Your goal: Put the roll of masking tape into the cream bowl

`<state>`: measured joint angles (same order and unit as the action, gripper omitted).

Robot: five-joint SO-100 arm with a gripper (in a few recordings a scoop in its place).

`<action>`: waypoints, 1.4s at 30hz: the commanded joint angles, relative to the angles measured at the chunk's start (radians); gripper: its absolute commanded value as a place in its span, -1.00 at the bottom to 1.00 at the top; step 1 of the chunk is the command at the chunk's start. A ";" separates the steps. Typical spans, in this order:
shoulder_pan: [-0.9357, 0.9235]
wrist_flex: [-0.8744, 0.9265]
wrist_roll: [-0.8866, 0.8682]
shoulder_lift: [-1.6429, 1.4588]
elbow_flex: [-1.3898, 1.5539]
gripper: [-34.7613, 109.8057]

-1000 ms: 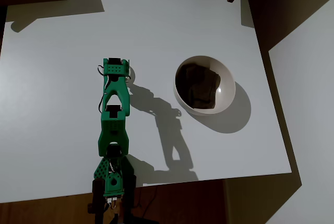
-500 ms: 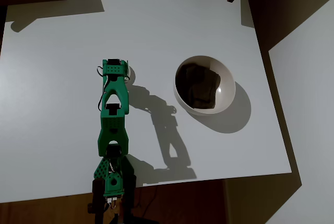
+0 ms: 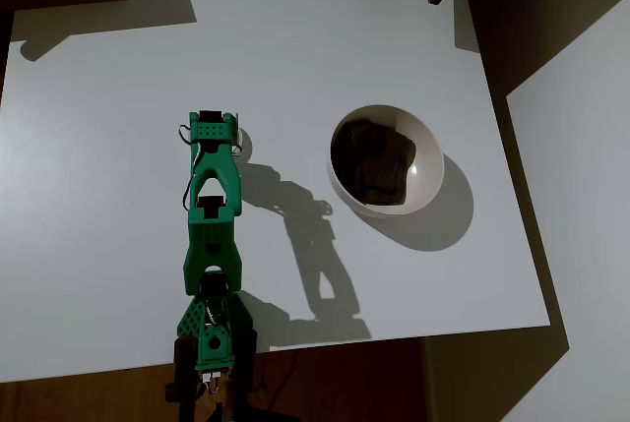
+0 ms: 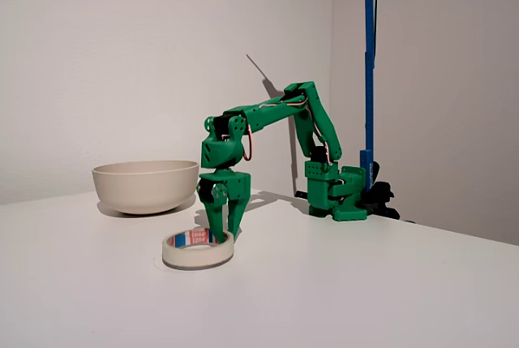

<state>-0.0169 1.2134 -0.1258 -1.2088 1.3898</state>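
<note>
Overhead view: the green arm reaches up the frame's left-centre, its gripper (image 3: 215,132) hiding most of the roll of masking tape (image 3: 245,139), a pale sliver at its right edge. The cream bowl (image 3: 385,160) sits well apart to the right, bare white table (image 3: 98,147) between.

Fixed view: the gripper (image 4: 225,230) points down, fingers narrowly parted, one tip inside the roll (image 4: 198,248), the other outside, pinching the wall of the roll, which lies flat, lower centre. The bowl (image 4: 146,186) stands behind-left; a blue pole (image 4: 369,64) rises right.
</note>
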 commanded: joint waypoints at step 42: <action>-0.902 0.055 0.164 -0.736 -0.239 -0.63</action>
<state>-0.8314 1.3591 0.0169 -2.0080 1.2057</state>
